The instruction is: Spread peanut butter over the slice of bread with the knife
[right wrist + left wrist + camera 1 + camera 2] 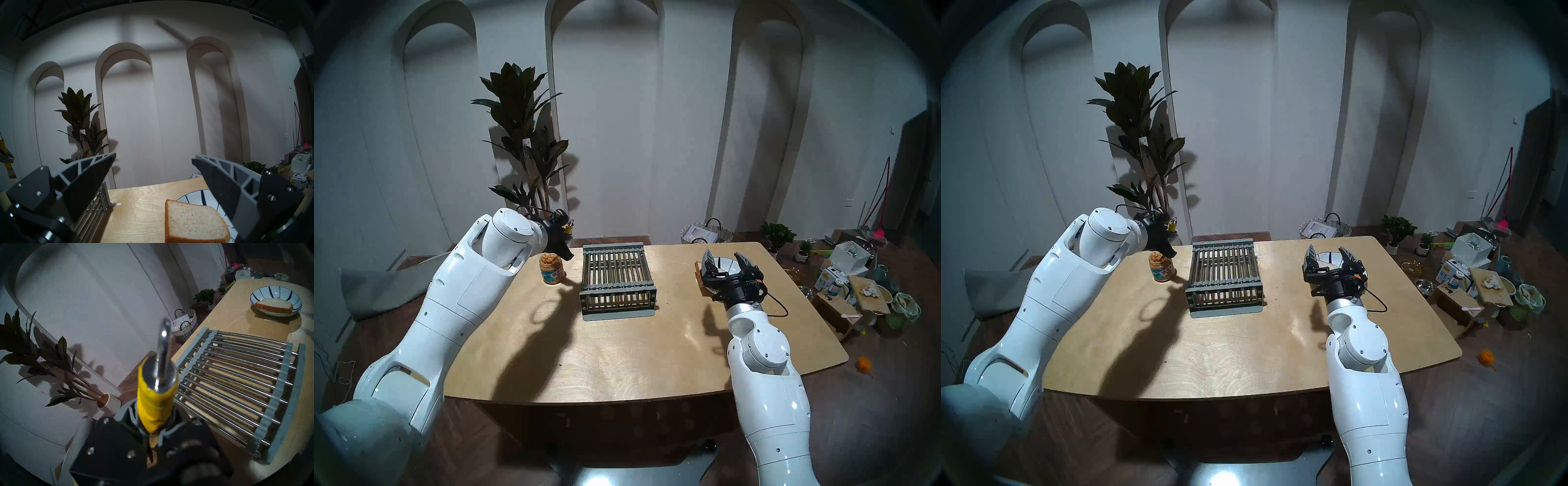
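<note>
We are noting the left gripper (567,255) clamping the knife (157,399) above the peanut butter (551,260) near the table's (619,356) far left corner; the right gripper (725,260), fingers apart, is hovering over the slice of bread (195,224) toward the far right edge.

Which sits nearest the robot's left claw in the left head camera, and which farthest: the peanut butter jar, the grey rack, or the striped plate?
From the left gripper:
1. Peanut butter jar, just below it.
2. Grey rack, table's middle.
3. Striped plate, far right side.
</note>
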